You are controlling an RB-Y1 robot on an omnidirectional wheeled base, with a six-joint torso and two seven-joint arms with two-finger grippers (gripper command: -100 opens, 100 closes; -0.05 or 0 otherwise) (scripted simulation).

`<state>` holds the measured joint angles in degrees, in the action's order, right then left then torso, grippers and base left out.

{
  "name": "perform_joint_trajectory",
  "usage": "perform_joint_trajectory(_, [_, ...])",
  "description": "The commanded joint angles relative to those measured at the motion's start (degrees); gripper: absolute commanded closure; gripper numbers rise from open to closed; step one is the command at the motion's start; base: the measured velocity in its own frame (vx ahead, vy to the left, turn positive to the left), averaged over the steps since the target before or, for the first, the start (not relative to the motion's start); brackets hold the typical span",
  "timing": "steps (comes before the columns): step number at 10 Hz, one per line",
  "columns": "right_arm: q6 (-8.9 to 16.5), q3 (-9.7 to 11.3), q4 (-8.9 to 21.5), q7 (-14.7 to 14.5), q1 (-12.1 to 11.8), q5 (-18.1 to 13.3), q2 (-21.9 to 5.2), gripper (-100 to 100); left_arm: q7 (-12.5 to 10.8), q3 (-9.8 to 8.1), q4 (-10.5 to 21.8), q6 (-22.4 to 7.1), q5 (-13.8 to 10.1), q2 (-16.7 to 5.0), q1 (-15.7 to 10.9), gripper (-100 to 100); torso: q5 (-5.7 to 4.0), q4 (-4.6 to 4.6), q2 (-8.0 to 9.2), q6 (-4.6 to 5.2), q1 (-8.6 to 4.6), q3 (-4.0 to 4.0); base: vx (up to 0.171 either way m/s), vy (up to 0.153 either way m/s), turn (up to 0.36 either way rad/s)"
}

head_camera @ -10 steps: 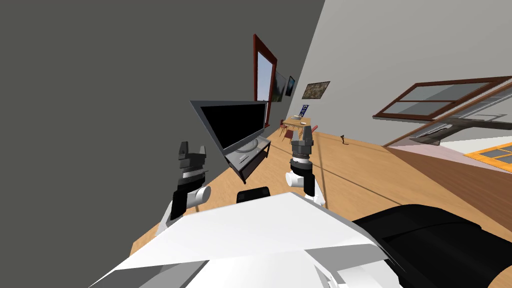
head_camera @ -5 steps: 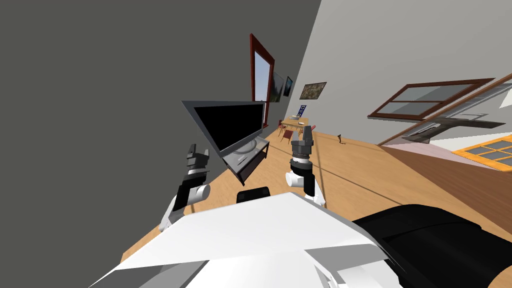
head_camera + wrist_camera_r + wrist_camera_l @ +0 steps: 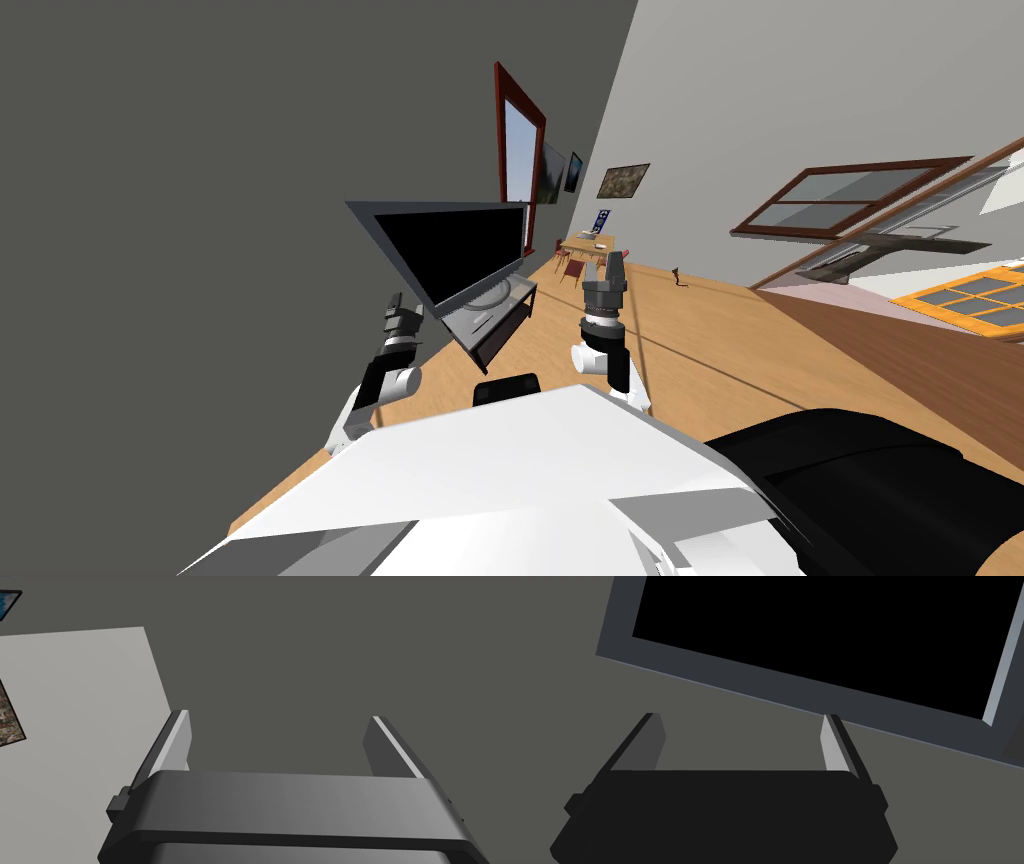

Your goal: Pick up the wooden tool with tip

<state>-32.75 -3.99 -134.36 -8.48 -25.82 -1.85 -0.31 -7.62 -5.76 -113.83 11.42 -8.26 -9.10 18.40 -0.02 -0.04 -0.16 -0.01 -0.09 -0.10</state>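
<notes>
2 released tools: left tool near the edge of the television, right tool above the floor.

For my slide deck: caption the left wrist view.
Open left gripper faces the dark-framed black television screen against a grey wall.

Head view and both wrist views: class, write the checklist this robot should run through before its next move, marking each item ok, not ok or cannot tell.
1. Left gripper jaws open and empty: ok.
2. Right gripper jaws open and empty: ok.
3. Left gripper clear of the television: cannot tell; its frame lies ahead of the jaws.
4. Target tool identified: cannot tell; a small dark object on the wooden floor is too small to name.
5. Grippers apart from each other in the head view: ok.
</notes>
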Motion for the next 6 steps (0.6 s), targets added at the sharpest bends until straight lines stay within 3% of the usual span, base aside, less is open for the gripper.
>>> perform_joint_trajectory(1, [0.00,0.00,0.00,0.00,0.00,0.00,0.00,0,-0.75,-0.51,1.70,-2.86,-0.67,-0.23,-1.17,-100,0.00,0.00,0.00,0.00,0.00,0.00,0.038,-0.041,-0.035])
perform_joint_trajectory(6, [0.00,0.00,0.00,0.00,0.00,0.00,0.00,0,-2.22,-1.40,5.62,-8.90,-1.95,-0.76,-3.15,-100,0.00,0.00,-0.03,0.01,-0.02,-0.01,0.042,-0.030,-0.033])
